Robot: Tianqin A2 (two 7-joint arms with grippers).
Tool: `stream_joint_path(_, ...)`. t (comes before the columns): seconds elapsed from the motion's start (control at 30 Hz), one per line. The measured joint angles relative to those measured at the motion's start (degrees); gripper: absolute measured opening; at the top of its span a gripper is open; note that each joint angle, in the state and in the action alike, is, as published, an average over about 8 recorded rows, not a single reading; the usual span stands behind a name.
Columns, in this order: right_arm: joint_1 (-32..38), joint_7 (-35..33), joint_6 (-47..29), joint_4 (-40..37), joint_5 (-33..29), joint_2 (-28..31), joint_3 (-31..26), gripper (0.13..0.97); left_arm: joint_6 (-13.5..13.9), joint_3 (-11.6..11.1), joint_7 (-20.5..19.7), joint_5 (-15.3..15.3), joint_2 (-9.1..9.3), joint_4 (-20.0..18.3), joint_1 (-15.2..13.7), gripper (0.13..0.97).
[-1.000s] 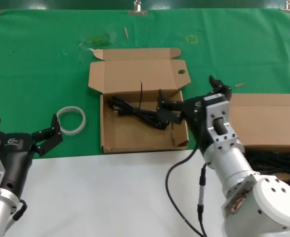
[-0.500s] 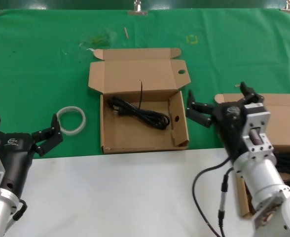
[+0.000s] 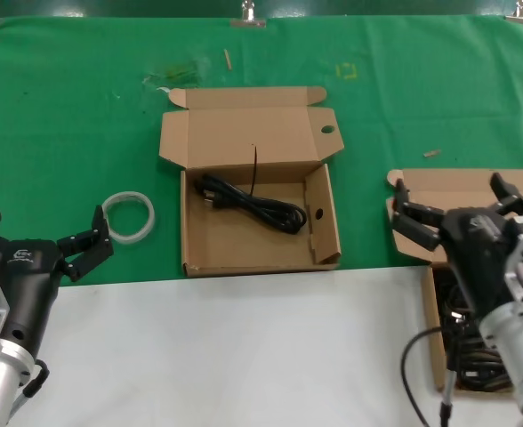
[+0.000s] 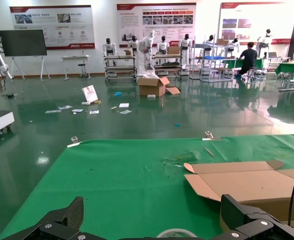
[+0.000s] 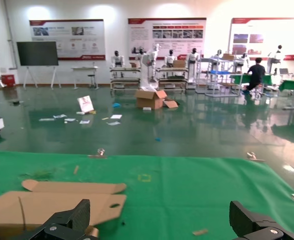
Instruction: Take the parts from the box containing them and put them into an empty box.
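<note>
The box with the round-holed tab [image 3: 328, 130] lies open mid-table, and one black power cord [image 3: 248, 203] rests inside it. The box containing the parts [image 3: 462, 189] is at the right edge, with dark coiled cords [image 3: 468, 331] in its base. Above that box's lid my right gripper [image 3: 457, 203] hangs open with nothing in it. In the right wrist view its fingers [image 5: 69, 220] frame green cloth, with the holed-tab box [image 5: 52, 202] off to one side. My left gripper [image 3: 44, 224] is parked open at the near left.
A white tape ring [image 3: 128, 216] lies on the green cloth [image 3: 84, 116] between my left gripper and the centre box, also seen as a tape ring [image 4: 177, 233] in the left wrist view. White tabletop [image 3: 244, 356] runs along the front. Small scraps dot the cloth at the back.
My right gripper has swung from the centre box rightward to above the right-hand box, open throughout. The cord stays in the centre box. The left arm has not moved.
</note>
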Motion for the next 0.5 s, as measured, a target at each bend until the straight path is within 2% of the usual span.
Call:
stream_joint_path(0.17, -1.4, 2.2, -1.3, 0.5, -1.9, 0.0, 2.1, 0.966, 0.0, 0.0, 0.0, 0.0, 0.00, 0.0, 0.0, 0.966)
stream_joint_path(0.5, -1.6, 2.5, -1.5, 0.5, -2.2, -0.1, 2.4, 0.966, 0.0, 0.0, 0.0, 0.0, 0.00, 0.0, 0.0, 0.966)
